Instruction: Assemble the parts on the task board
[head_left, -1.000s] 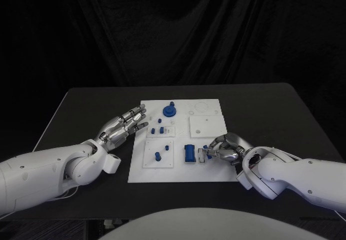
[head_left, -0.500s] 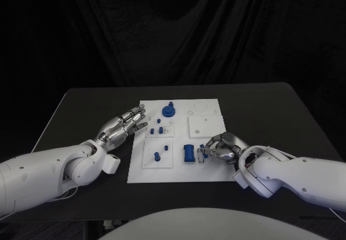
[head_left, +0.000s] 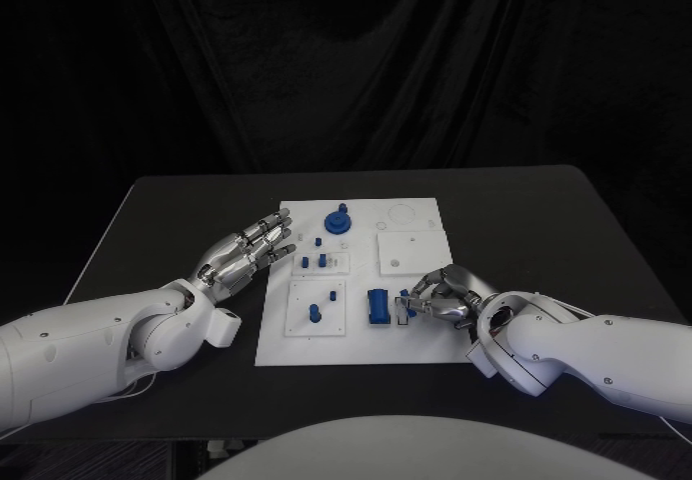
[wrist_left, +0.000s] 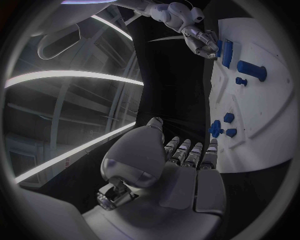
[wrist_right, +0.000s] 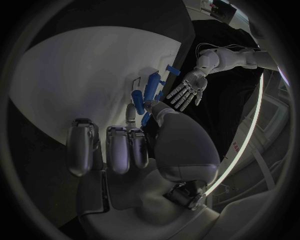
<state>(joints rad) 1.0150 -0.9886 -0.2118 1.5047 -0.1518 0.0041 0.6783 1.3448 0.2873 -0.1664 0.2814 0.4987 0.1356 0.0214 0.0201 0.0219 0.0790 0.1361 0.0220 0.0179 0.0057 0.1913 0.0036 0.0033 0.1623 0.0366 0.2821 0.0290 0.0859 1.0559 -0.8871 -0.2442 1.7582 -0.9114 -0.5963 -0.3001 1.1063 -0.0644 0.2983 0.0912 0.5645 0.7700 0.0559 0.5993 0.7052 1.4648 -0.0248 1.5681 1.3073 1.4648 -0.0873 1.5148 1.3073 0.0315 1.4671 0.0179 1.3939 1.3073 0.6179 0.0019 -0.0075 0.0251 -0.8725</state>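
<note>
The right hand (head_left: 444, 296) works at the task board's (head_left: 415, 345) 5 o'clock corner, fingers curled around a small blue part (head_left: 410, 309) beside the upright blue block (head_left: 378, 305); whether it is actually pinched cannot be told. The left hand (head_left: 248, 252) hovers spread and empty at the board's 9 o'clock edge. Seating that part squarely seems the next need.

The silver right hand (head_left: 444, 297) is crowding the near right corner of the white rectangular task board (head_left: 418, 345); the silver left hand (head_left: 245, 253) is flanking its left edge, leaving bare black table (head_left: 577, 230) lying open along its far right side.
</note>
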